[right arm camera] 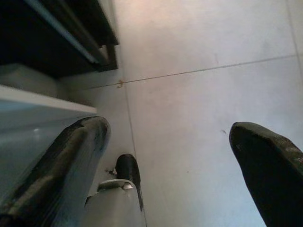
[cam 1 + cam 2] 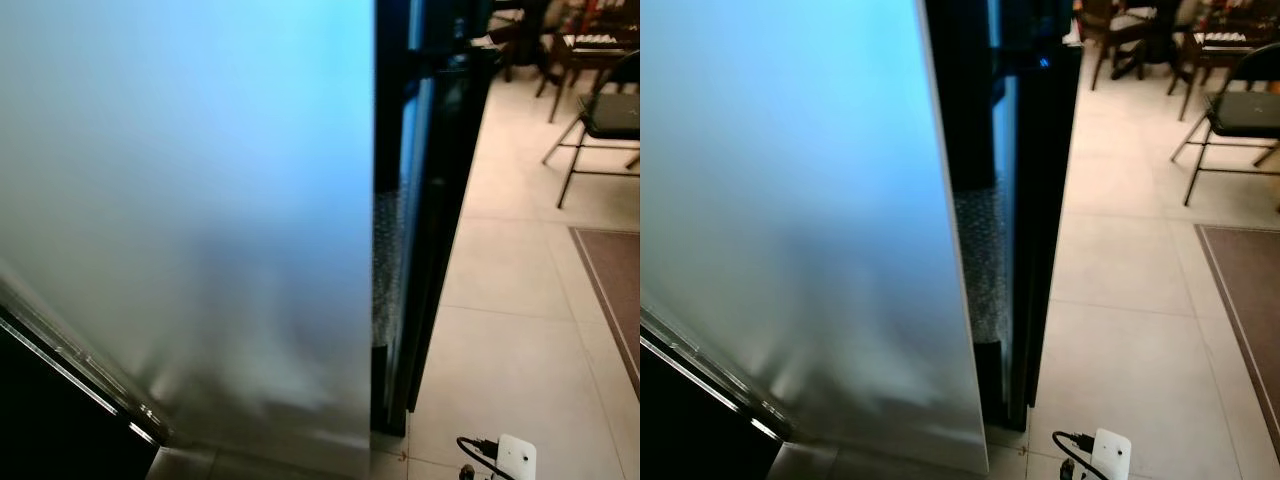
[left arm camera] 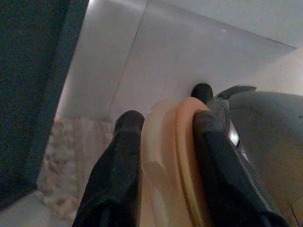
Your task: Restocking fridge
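Brushed, pale blue-grey metal of the fridge door (image 2: 190, 200) takes up the left and middle of the head views, standing open edge-on, its right edge running top to bottom. Just right of that edge, the black fridge body (image 2: 1035, 200) shows as a tall dark slab with a narrow lit gap, and a bubble-textured panel (image 2: 980, 260) sits low inside that gap. At the lower left a dark frame with a shiny trim strip (image 2: 70, 370) slants across the corner. Beige floor tiles (image 2: 510, 300) stretch away on the right, with a brownish rug (image 2: 615, 290) at the right edge, a folding chair (image 2: 600, 115) far right, and more dark wooden furniture (image 2: 1140, 40) beyond it. Near the bottom edge a small white box with a black cable (image 2: 515, 458) is part of the right gripper, held above the floor. In the left wrist view the left gripper (image 3: 163, 151) is clamped on a pale orange, rounded container (image 3: 165, 161), one black finger on either side of it, with a grey metal surface behind it and a patch of the bubble-textured material to one side. In the right wrist view the right gripper (image 1: 175, 156) hangs over the floor tiles with its two fingers spread wide and nothing between them, beside the lower corner of the fridge door.
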{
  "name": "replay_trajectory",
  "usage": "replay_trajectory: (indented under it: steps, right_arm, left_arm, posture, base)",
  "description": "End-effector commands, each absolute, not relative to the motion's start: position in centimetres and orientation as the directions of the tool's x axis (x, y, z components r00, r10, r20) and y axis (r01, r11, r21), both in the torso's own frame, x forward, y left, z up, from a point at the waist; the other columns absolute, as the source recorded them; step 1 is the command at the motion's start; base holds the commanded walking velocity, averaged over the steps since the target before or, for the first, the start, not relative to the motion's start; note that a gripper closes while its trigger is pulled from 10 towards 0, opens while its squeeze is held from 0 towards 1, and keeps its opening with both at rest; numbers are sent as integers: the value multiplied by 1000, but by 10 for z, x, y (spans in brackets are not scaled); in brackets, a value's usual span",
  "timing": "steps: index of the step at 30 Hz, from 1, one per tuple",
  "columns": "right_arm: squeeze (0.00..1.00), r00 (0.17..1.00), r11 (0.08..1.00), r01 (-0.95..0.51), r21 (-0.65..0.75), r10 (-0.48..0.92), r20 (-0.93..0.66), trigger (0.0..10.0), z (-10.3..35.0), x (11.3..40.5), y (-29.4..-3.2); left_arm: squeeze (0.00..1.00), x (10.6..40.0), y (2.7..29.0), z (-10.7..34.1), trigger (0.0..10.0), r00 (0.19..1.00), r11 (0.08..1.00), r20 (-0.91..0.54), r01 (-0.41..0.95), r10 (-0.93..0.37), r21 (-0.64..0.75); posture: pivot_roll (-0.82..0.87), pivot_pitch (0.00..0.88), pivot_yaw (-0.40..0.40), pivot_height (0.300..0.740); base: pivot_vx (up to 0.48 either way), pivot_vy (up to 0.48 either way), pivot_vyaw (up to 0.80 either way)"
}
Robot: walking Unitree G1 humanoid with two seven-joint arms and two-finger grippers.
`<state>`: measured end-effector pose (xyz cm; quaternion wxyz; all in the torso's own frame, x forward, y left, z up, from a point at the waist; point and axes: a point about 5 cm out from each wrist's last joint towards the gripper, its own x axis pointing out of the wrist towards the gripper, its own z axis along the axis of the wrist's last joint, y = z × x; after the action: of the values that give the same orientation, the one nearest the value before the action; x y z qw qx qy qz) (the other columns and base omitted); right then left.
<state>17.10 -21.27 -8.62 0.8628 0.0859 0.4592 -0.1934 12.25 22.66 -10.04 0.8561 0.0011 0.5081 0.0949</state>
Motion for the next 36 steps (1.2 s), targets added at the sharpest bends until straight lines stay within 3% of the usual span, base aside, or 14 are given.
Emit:
replay_trajectory:
  steps: [1, 5, 14, 27, 36]
  right_arm:
    - [0, 504, 917, 399, -10, -228, -833, 10000, -87, 172, -205]
    - [0, 508, 916, 400, -1, -222, -832, 10000, -87, 173, -205]
    - [0, 507, 918, 396, 7, -213, -835, 10000, -87, 173, -204]
    - [0, 505, 921, 390, 9, -206, -838, 10000, -88, 172, -205]
    - [0, 506, 922, 386, 16, -198, -840, 10000, -88, 171, -206]
  left_arm:
    - [0, 120, 228, -101, 10000, 452, 981, -875, -160, 173, 111]
    - [0, 121, 227, -101, 10000, 453, 982, -875, -152, 171, 114]
    - [0, 119, 252, -95, 10000, 447, 976, -872, -167, 199, 138]
    - [0, 125, 223, -101, 10000, 455, 981, -874, -157, 171, 111]
    - [0, 131, 235, -96, 10000, 456, 979, -871, -163, 182, 119]
  posture:
    - [-35, 0, 48, 740]
    - [-34, 0, 46, 740]
    - [-35, 0, 47, 740]
    - [-38, 0, 45, 740]
    - [-40, 0, 41, 740]
  base:
    - [0, 0, 0]
    - [0, 0, 0]
    - [0, -279, 0]
    - [0, -21, 0]
    - [0, 0, 0]
